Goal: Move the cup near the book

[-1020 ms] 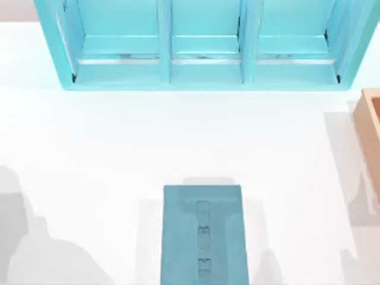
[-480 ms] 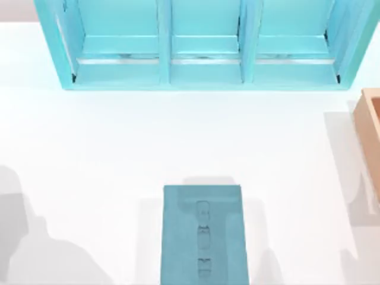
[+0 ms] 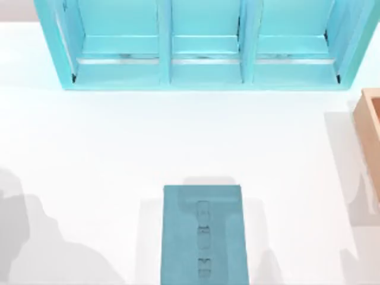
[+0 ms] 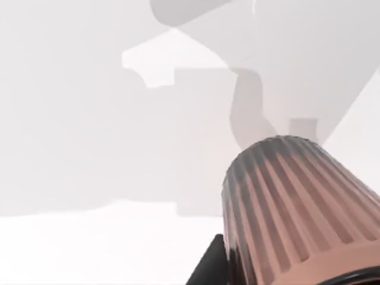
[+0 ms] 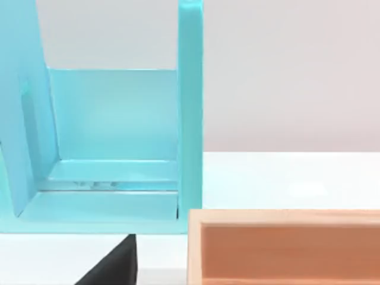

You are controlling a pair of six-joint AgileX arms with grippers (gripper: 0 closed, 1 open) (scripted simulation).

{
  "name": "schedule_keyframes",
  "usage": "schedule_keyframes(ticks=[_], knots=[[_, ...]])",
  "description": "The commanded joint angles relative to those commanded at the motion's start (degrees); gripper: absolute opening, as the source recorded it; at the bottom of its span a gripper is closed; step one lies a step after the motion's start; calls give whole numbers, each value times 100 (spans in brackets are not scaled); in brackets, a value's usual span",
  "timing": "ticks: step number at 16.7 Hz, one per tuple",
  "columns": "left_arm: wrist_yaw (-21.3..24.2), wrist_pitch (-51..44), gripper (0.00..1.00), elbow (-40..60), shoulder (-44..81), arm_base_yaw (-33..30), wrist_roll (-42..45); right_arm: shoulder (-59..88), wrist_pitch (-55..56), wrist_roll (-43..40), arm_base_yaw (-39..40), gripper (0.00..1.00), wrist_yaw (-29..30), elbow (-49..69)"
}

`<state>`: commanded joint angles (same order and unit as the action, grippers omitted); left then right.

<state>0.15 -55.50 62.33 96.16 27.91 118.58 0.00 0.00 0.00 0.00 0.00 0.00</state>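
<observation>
The cup (image 4: 297,208) sits close under the left wrist camera, a ribbed reddish-brown body with its paler end toward the lens and the white table (image 4: 89,119) behind it. A dark finger (image 4: 208,267) of the left gripper (image 4: 279,279) presses against its side, and a dark rim curves across the paler end, so the gripper appears to be clamped around the cup. The cup looks lifted clear of the table, since its shadow falls apart from it on the white surface; that fits a carry in which the cup is kept off the surface to avoid dragging.

The book (image 3: 205,234) lies flat at the near edge of the table in the top view, its embossed marks running down the cover. The left arm's shadow spreads over the table to the book's left, which suggests the cup is being held on that side, some way off. Judged from this, the carrying step is under way and the setting down beside the book is not yet done.

Beyond the book, at the far edge, stands the three-bay blue shelf (image 3: 205,47). To the book's right, at the table's edge, sits a tan box (image 3: 371,130). The right wrist view looks across that box's rim (image 5: 285,217) toward the shelf (image 5: 113,130), and a dark finger (image 5: 116,264) shows at its edge; whether the right gripper is spread or closed cannot be told. That arm seems parked near the box.
</observation>
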Motion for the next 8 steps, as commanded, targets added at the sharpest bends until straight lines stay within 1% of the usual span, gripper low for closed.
schedule_keyframes(ticks=[3,8], knots=[[-1,-508,0,296,-144,-39,29,0,0,0,0,100,0,0],[0,-547,0,313,-141,-27,34,0,0,0,0,100,0,0]])
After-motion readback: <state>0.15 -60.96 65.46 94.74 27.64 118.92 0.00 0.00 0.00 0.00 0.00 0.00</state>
